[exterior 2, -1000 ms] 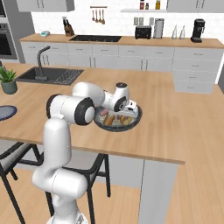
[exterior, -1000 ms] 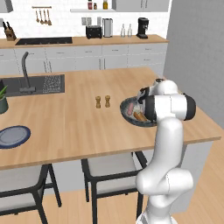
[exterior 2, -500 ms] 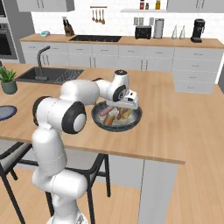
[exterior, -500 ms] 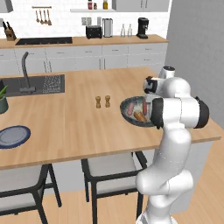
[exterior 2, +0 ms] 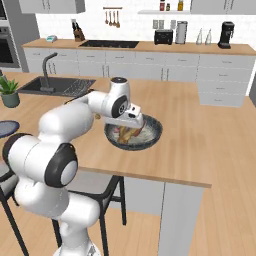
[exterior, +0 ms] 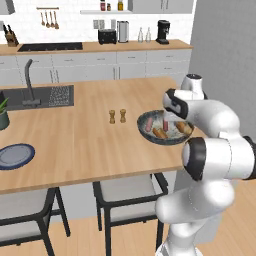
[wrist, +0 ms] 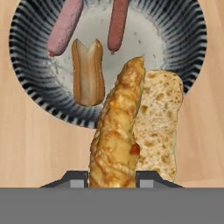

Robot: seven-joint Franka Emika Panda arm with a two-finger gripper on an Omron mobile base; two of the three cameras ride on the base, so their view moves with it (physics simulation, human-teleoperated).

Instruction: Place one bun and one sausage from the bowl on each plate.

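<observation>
Your jaws are clenched on a golden bun (wrist: pixel 116 131), holding it just above the dark bowl (wrist: pixel 30 94) on the counter (exterior: pixel 85 140). Below it, another bun (wrist: pixel 88 78) and two sausages (wrist: pixel 65 25) lie in the bowl. One plate (exterior: pixel 15 155) sits well apart, near the counter's left end.

The dark ribbed bowl (wrist: pixel 26 83) still has two sausages (wrist: pixel 65 26) and one split bun (wrist: pixel 88 78), with a golden bun (wrist: pixel 117 131) raised above it, plus one plate (exterior: pixel 15 156) sitting far off.
</observation>
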